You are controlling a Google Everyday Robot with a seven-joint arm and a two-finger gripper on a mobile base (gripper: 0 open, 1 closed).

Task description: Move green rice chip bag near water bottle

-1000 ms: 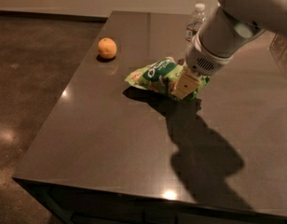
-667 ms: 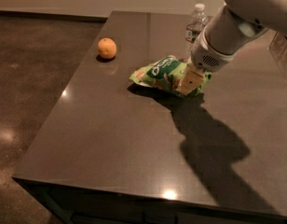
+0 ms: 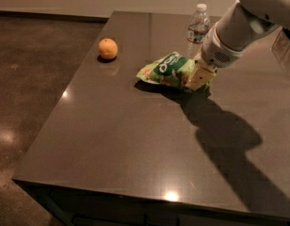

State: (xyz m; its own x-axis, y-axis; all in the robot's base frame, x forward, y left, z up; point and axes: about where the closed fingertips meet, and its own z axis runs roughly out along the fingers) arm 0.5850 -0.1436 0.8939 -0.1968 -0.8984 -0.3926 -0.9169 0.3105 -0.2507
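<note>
Entry: green rice chip bag. A crinkly light-green film pouch, puffed and pillow-shaped, with a dark green logo panel in white lettering. It was at the middle-far part of the table, and its right end was at my gripper, which was opening by that edge. The water bottle, clear thin plastic with a white cap and a dark label band, was tall on a narrow base. It stood just beyond the gripper, close to the bag's far right corner. Hazards, as I judged them: the slick film could slide out of a small pinch. The loose left end could drag and twist on the tabletop. My wrist or the bag could brush the light bottle and topple it. The table was dark, polished and glossy, and offered little friction. The orange, round and dimpled, lay well apart at the far left and was no concern.
</note>
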